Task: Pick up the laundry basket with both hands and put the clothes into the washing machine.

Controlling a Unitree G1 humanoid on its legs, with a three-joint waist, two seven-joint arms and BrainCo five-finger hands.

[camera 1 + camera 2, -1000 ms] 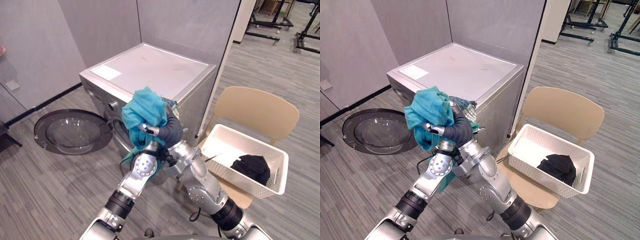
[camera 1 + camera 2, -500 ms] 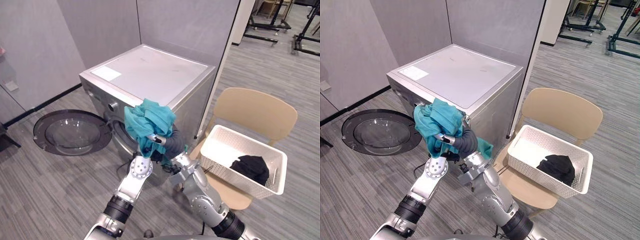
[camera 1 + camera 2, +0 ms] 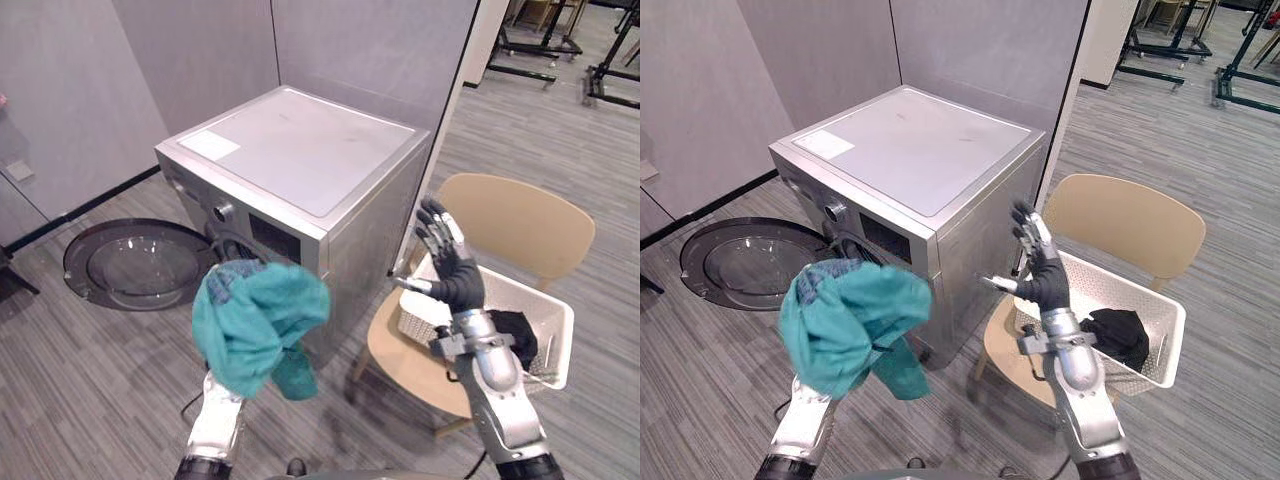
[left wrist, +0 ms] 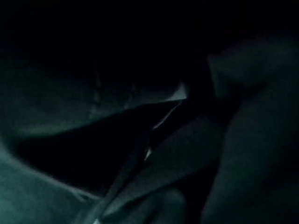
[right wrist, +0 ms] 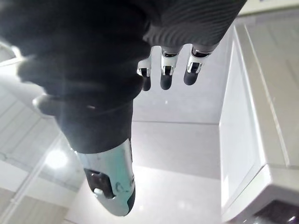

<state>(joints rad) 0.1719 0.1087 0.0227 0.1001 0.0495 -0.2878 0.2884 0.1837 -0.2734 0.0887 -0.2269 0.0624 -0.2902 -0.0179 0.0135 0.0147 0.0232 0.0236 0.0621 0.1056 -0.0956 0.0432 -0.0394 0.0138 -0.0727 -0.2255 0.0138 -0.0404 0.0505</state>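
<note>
A teal cloth (image 3: 258,325) hangs bunched over my raised left hand, in front of the washing machine (image 3: 300,150) and below its door opening. The hand itself is buried in the cloth, and the left wrist view looks into dark teal folds (image 4: 140,154). My right hand (image 3: 450,270) is up beside the machine's right wall, open, its fingers (image 5: 166,74) straight and holding nothing. Behind it the white laundry basket (image 3: 1120,282) rests on a tan chair (image 3: 520,215) with a black garment (image 3: 1115,335) inside.
The machine's round door (image 3: 135,265) is swung wide open to the left, low over the grey plank floor. Grey partition walls stand close behind the machine. Black wheeled stands (image 3: 615,70) are at the far right.
My right hand has let go of the teal cloth, opened and drawn away to the right. The left hand has closed in the cloth and brought it lower, in front of the machine.
</note>
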